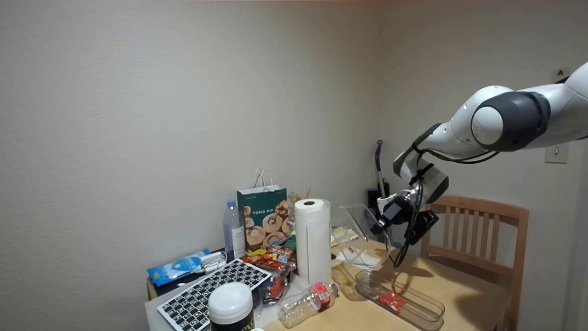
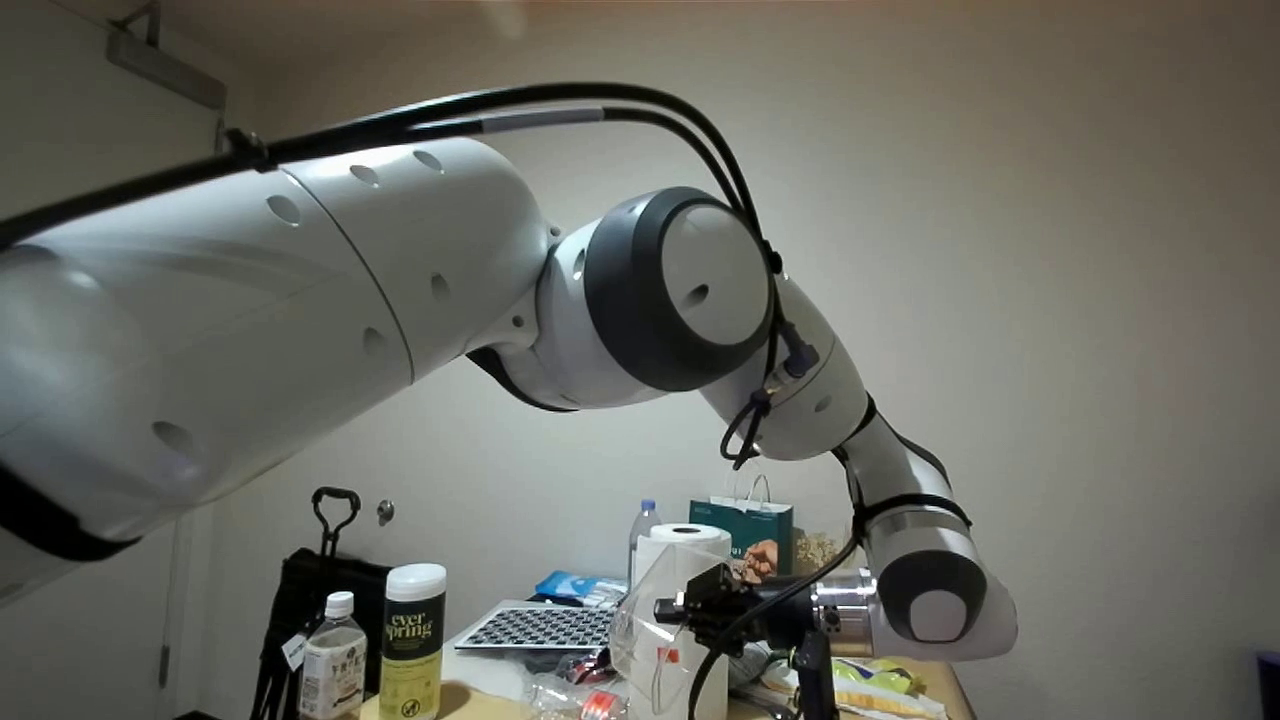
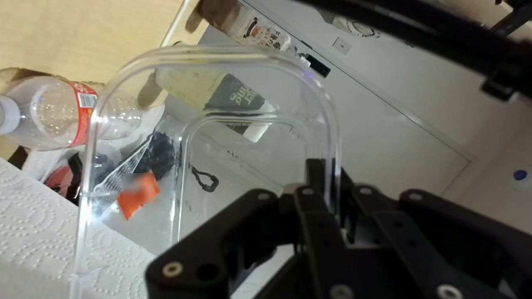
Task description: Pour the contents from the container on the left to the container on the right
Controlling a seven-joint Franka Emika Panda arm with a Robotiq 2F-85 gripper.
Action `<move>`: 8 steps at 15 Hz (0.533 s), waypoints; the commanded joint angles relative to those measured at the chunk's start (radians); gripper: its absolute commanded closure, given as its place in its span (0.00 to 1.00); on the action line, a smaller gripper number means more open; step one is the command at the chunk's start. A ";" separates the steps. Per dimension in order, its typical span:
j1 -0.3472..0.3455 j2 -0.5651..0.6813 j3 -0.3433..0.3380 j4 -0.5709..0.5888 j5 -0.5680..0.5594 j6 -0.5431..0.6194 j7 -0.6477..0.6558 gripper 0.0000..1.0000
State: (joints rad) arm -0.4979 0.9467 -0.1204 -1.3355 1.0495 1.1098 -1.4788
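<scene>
My gripper (image 1: 382, 232) is shut on the wall of a clear plastic container (image 1: 347, 236), raised above the table and tipped over. Its rim (image 3: 224, 52) faces the camera in the wrist view, where the gripper's fingertips (image 3: 316, 170) pinch one side. A small red packet (image 3: 139, 195) rests inside against the lower wall. Below and to the right in an exterior view, a long clear container (image 1: 421, 310) stands on the table, holding red packets (image 1: 391, 300). That one is out of frame, below the other exterior view.
A paper towel roll (image 1: 313, 243) stands close beside the held container. An empty plastic bottle (image 1: 303, 305) lies near the long container. Farther off are a checkered board (image 1: 213, 294), a wipes canister (image 2: 412, 640) and a green bag (image 1: 264, 216). A wooden chair (image 1: 477, 243) backs the table.
</scene>
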 commanded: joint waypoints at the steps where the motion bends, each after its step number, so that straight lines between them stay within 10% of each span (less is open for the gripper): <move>1: -0.009 0.003 -0.006 -0.016 0.010 0.006 -0.009 0.95; 8: -0.005 0.036 -0.023 -0.006 0.011 0.022 0.088 0.95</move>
State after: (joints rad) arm -0.4941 0.9492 -0.1407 -1.3452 1.0480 1.1420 -1.4927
